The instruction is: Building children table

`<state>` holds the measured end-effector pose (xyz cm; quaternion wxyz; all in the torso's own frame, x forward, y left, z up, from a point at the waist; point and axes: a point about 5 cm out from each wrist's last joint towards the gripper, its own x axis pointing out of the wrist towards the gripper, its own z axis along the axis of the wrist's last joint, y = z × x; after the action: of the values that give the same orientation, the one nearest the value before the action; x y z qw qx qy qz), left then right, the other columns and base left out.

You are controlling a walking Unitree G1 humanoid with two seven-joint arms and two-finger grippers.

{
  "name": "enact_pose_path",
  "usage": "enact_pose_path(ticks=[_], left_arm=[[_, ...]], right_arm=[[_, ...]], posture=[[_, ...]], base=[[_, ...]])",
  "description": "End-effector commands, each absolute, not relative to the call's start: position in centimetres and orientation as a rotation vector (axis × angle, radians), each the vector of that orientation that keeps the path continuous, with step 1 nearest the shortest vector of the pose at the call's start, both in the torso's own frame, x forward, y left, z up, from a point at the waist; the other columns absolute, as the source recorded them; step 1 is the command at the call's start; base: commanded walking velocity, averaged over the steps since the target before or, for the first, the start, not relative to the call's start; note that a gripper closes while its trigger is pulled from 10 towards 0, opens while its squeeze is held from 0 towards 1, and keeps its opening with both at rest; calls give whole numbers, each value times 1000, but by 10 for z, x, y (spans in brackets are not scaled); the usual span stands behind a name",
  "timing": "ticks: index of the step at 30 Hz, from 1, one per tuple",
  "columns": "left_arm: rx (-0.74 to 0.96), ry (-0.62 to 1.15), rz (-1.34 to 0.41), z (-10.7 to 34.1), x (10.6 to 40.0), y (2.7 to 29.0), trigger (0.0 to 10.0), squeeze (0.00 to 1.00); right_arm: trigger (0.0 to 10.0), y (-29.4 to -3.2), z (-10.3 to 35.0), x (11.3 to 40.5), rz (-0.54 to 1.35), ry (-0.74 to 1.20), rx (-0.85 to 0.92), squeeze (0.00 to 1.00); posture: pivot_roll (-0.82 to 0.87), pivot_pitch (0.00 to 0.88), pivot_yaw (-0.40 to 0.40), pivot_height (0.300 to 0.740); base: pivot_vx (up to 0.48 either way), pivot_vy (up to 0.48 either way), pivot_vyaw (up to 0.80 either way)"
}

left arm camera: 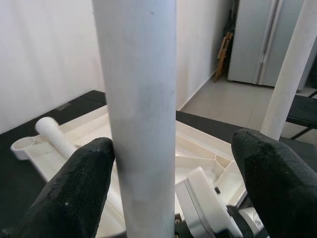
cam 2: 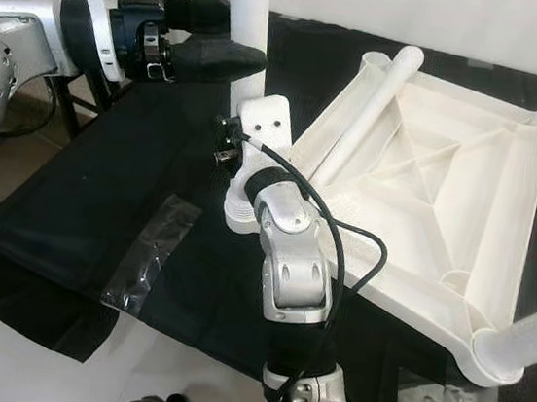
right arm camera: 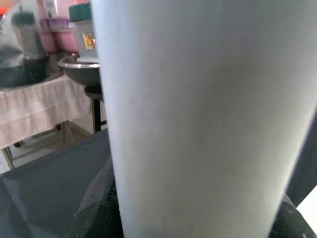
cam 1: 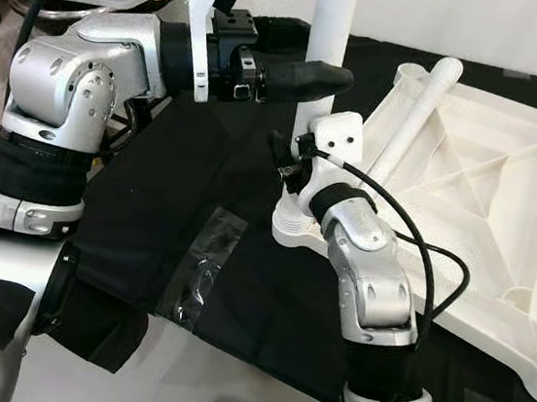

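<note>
Right now you are looking down at a white plastic table top (cam 2: pixel 447 184) lying upside down on a black cloth (cam 1: pixel 183 181), its ribbed underside facing up with diagonal braces running to round sockets at the corners. It is the biggest piece in front of you, sitting to the robot's right on the cloth.

Four white legs are showing. One upright leg (cam 1: pixel 329 42) is standing at the near-left corner socket (cam 2: pixel 243 213); two more (cam 2: pixel 526 336) are already sticking out of corners on the far right side; a fourth, loose leg (cam 2: pixel 368 110) is lying flat across the underside near the left edge.

You are working the upright leg with both arms. Your left claw (left arm camera: pixel 173 163) is reaching in from the left, its fingers (left arm camera: pixel 74 188) spread wider than the tube: one pad is touching the leg, the other is standing apart from it. Your right claw (right arm camera: pixel 198 208) is sitting lower on the same leg, just above the socket; I cannot tell how far it is closed.

A strip of clear tape (cam 1: pixel 202 262) is lying on the cloth.
</note>
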<state>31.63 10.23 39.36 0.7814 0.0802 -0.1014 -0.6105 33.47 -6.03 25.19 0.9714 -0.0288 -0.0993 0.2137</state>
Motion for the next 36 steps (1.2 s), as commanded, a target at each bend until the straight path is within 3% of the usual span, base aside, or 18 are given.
enact_pose_path(ticks=[1, 2, 5, 6, 12, 15, 16, 22, 24, 33, 34, 36], left_arm=[[191, -215, -1352, 395, 311, 104, 10000, 0], [193, -200, -1367, 393, 307, 109, 10000, 0], [197, -184, -1392, 389, 303, 113, 10000, 0], [198, -167, -1419, 385, 298, 118, 10000, 0], [187, -139, -1457, 377, 286, 132, 10000, 0], [169, -130, -1448, 374, 280, 141, 10000, 0], [167, -129, -1444, 373, 279, 144, 10000, 0], [162, -128, -1431, 371, 278, 149, 10000, 0], [142, -129, -1391, 367, 277, 155, 10000, 0], [113, -125, -1339, 359, 274, 163, 10000, 0], [107, -121, -1310, 354, 273, 166, 10000, 0], [107, -121, -1310, 354, 273, 166, 10000, 0]], right_arm=[[8627, -44, 225, 338, 442, -52, 23, 0], [10000, -47, 229, 339, 427, -66, 22, 0], [10000, -48, 234, 337, 420, -76, 18, 0], [10000, -48, 238, 335, 419, -88, 33, 1000], [10000, -50, 250, 335, 453, -136, 61, 1000], [10000, -48, 267, 337, 661, -212, 82, 984], [10000, -51, 274, 338, 745, -244, 60, 8], [10000, -58, 283, 338, 919, -284, -10, 0], [10000, -67, 284, 344, 1144, -260, -110, 0], [10000, -74, 291, 357, 1293, -220, -133, 0], [3725, -74, 292, 360, 1322, -206, -127, 0], [3725, -74, 292, 360, 1322, -206, -127, 0]], posture=[[25, 198, 56, 740], [18, 198, 53, 740], [14, 198, 47, 740], [14, 198, 47, 740], [25, 204, 45, 740], [40, 207, 47, 740], [48, 206, 52, 740], [55, 205, 53, 740], [64, 208, 43, 740], [84, 214, 41, 740], [86, 216, 41, 740], [86, 216, 41, 740]], base=[[0, 0, 0], [0, 0, 0], [0, 0, 0], [0, 0, 0], [0, 0, 0], [0, 0, 0], [0, 0, 0], [0, 0, 0], [0, 0, 0], [0, 0, 0], [0, 0, 0], [0, 0, 0]])
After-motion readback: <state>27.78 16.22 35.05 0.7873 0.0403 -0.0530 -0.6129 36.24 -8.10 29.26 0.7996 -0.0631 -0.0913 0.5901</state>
